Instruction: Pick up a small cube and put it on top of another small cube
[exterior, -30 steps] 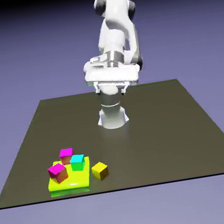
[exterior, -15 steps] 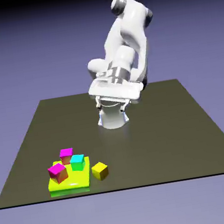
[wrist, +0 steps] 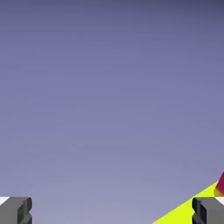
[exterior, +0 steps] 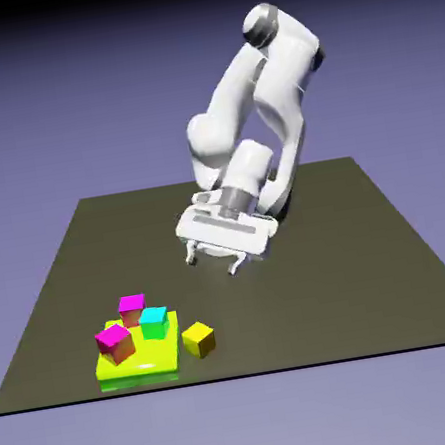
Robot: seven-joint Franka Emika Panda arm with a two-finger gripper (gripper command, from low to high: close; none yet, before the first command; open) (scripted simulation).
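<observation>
over the last second the arm has swung out from its upright pose over the base and dropped forward, so the gripper [exterior: 215, 263] now hangs in front of the base, still high above the table [exterior: 376, 273], where a second ago it sat high beside the robot's pedestal. half a second ago it was still up near the base; the descent is recent and quick. nothing on the table has shifted in that time.

the fingers are spread wide and hold nothing: in the hand view the two grey tips sit at the far bottom corners with only backdrop between them, and a sliver of lime-yellow and magenta shows at about 4 o'clock in that frame.

the small yellow cube [exterior: 198, 339] rests on the table at roughly 7 o'clock from the gripper in the exterior view, well apart from it and untouched. it sits just beside the lime-yellow slab [exterior: 138, 363], at the slab's 3 o'clock edge. on the slab stand two magenta-topped cubes [exterior: 115, 343] and a cyan-topped cube [exterior: 154, 322], the cyan one nearest the yellow cube, at about its 10 o'clock.

judged from this, the task is at the approach stage: the reach toward the cluster has begun, but no grasp has been made and no stacking done. the gripper probably needs to travel further toward 7 o'clock and settle squarely above the yellow cube. the slab's closeness leaves little room on that side for a finger, so a sloppy descent could nudge the cube or catch the slab.
</observation>
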